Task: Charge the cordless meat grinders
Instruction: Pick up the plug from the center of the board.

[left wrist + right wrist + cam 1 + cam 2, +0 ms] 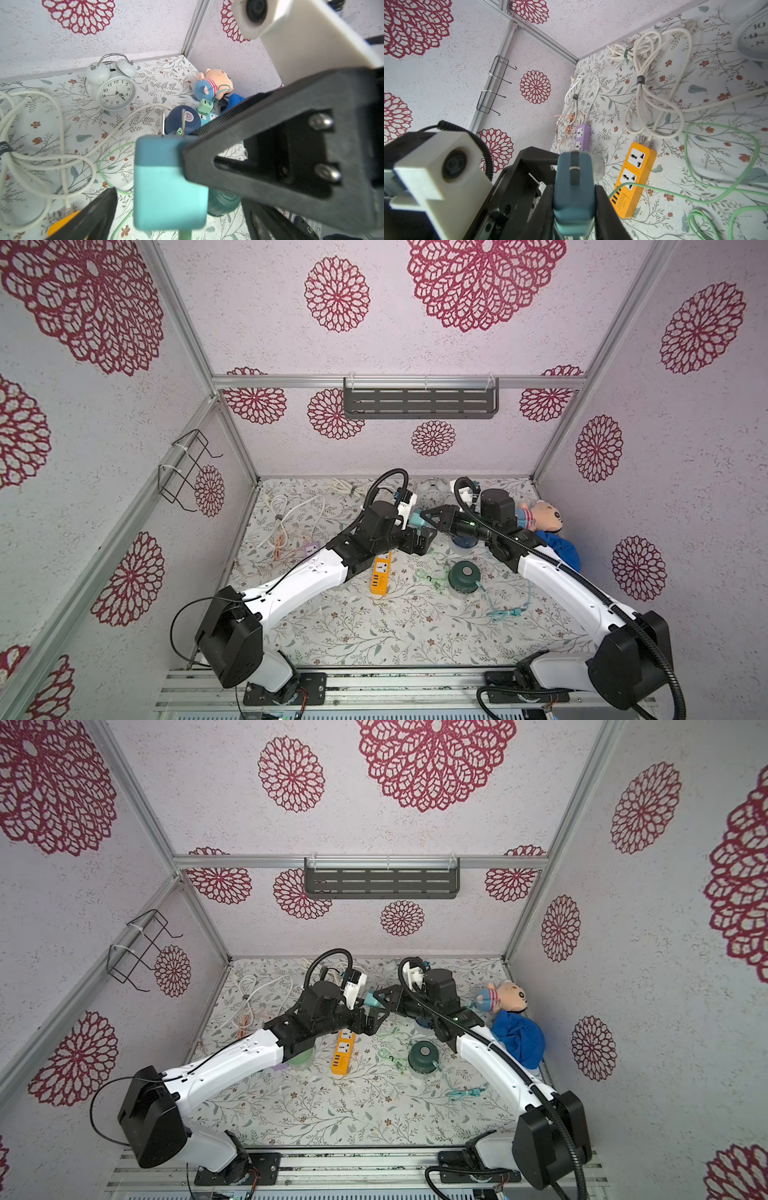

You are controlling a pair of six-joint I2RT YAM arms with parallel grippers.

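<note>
Gripping with the right fingers (604, 212) alone, so liable to let the load twist or slip above the counter (374, 635). Could miss the slots of the orange power strip (381, 572) if tilted. Might knock the dark green grinder (464, 576) standing near it; navy grinder (182, 120) and mint grinder (301, 1057) sitting half hidden under the arms. Clamped on the teal charger plug (574, 187), with its green cable (185, 235) free to snag. Spread wide at the left fingers (97, 214), apparently touching nothing.
</note>
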